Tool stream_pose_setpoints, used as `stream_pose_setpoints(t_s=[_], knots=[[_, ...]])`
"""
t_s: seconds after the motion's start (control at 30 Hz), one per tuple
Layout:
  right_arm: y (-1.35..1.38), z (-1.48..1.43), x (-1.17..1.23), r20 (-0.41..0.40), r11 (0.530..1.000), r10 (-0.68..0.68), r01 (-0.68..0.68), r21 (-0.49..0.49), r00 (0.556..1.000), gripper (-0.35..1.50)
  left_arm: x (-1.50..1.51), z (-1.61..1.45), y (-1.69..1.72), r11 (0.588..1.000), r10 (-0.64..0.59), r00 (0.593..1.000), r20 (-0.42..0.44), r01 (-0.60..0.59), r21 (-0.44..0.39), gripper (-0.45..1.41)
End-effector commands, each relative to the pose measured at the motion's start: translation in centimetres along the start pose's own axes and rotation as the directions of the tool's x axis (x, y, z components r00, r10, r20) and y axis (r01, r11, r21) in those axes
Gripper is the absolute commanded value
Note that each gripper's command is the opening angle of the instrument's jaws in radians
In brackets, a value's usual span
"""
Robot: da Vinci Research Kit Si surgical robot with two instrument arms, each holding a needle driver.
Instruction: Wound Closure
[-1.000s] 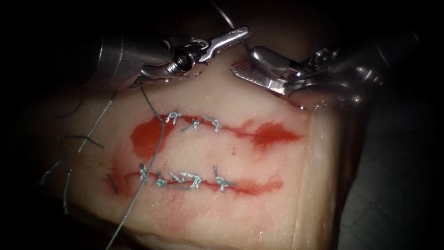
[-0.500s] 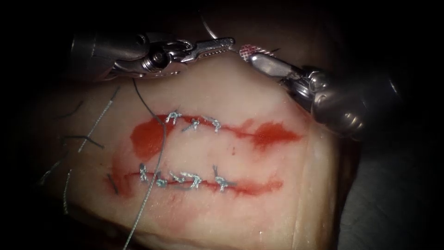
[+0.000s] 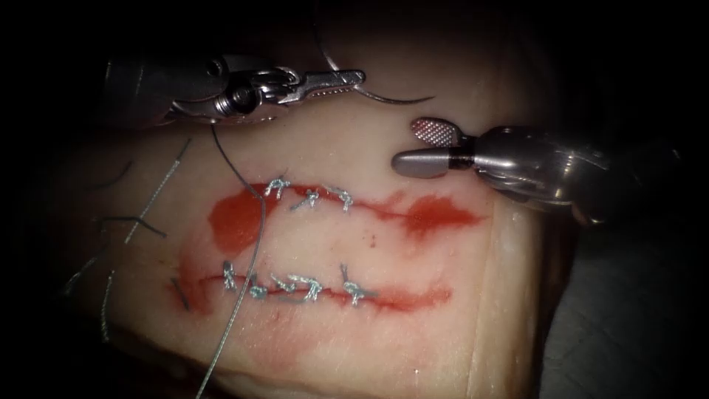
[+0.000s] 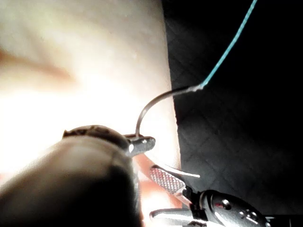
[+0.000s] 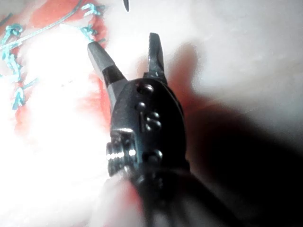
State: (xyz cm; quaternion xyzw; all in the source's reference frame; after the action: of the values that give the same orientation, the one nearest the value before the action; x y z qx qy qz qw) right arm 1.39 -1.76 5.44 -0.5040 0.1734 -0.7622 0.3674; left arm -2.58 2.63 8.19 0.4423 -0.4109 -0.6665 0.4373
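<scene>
My left tool [image 3: 347, 77] is at the far edge of the tissue [image 3: 413, 325], above the upper cut [image 3: 369, 207]. Its jaws are shut on the curved needle [image 3: 395, 98] near mid-curve. The needle is clear of the tissue, its point toward the right. In the left wrist view the needle [image 4: 147, 106] arcs from the left tool [image 4: 140, 143] to teal thread [image 4: 232, 42]. Thread [image 3: 255, 244] trails down across both cuts. My right tool [image 3: 418, 146] is open and holds nothing, just right of the upper stitches [image 3: 310, 196]. The right wrist view shows its jaws [image 5: 126, 51] spread over the tissue.
Both horizontal cuts carry several knotted stitches, the lower row [image 3: 295, 284] too. Red fluid [image 3: 235, 218] pools at the upper cut's left end and another patch [image 3: 436, 214] at its right. Cut ends of thread [image 3: 140, 222] lie on the left. The tissue's right edge [image 3: 528, 295] drops to dark matting.
My right tool has drawn away from the left tool's tip, moving down and right and turning level, still open. The left tool shifted slightly left with the needle.
</scene>
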Motion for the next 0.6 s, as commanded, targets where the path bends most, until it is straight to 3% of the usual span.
stream_pose_setpoints(t_s=[0.03,0.13,0.17,0.2,0.27,0.33,0.37,0.4,0.43,0.47,0.5,0.53,0.6], knots=[[-0.01,0.04,0.02,-0.024,1.000,-0.025,0.024,-0.017,0.999,1.28,-0.01,0.05,0.01,1.000,0.005,0.999,-0.051,-0.004,0.026,-0.45],[-0.02,0.00,0.00,-0.037,0.999,-0.031,0.029,-0.046,0.999,1.22,0.05,0.03,0.00,0.998,0.023,0.989,-0.147,-0.014,0.063,-0.45],[-0.02,-0.03,0.00,-0.031,0.997,-0.031,0.028,-0.073,0.999,1.03,0.10,0.01,-0.02,0.997,0.026,0.981,-0.193,-0.011,0.079,-0.45],[-0.02,-0.06,-0.01,-0.014,0.993,-0.030,0.028,-0.113,0.999,0.98,0.22,-0.04,-0.06,0.994,0.046,0.961,-0.273,-0.017,0.109,-0.45],[-0.01,-0.07,0.00,-0.003,0.982,-0.011,0.011,-0.187,1.000,1.08,0.38,-0.12,-0.09,0.990,0.070,0.936,-0.345,-0.023,0.137,-0.45],[-0.01,-0.06,0.00,-0.041,0.963,0.129,-0.135,-0.235,0.991,1.27,0.55,-0.23,-0.11,0.988,0.081,0.910,-0.407,-0.020,0.153,-0.45],[-0.01,-0.06,-0.01,-0.045,0.959,0.131,-0.138,-0.247,0.990,1.28,0.62,-0.29,-0.12,0.986,0.092,0.898,-0.431,-0.022,0.165,-0.45],[-0.01,-0.02,-0.02,-0.084,0.927,0.251,-0.265,-0.266,0.964,1.12,0.78,-0.37,-0.14,0.984,0.104,0.877,-0.470,-0.022,0.177,-0.45],[-0.01,0.02,-0.03,-0.063,0.915,0.262,-0.269,-0.302,0.963,0.98,0.89,-0.38,-0.17,0.975,0.127,0.849,-0.513,-0.010,0.223,-0.45],[-0.01,0.02,-0.03,-0.063,0.915,0.262,-0.269,-0.302,0.963,0.98,0.89,-0.38,-0.17,0.975,0.127,0.849,-0.513,-0.010,0.223,-0.45],[-0.02,0.09,-0.04,0.018,0.879,0.284,-0.253,-0.404,0.959,0.98,0.94,-0.34,-0.18,0.952,0.151,0.835,-0.530,0.021,0.305,-0.45],[-0.03,0.11,-0.05,0.057,0.863,0.296,-0.241,-0.444,0.953,0.96,0.96,-0.31,-0.16,0.927,0.174,0.834,-0.523,0.041,0.372,-0.45],[-0.03,0.14,-0.04,0.095,0.848,0.310,-0.229,-0.478,0.946,0.96,0.97,-0.29,-0.14,0.906,0.189,0.837,-0.513,0.053,0.420,-0.45]])
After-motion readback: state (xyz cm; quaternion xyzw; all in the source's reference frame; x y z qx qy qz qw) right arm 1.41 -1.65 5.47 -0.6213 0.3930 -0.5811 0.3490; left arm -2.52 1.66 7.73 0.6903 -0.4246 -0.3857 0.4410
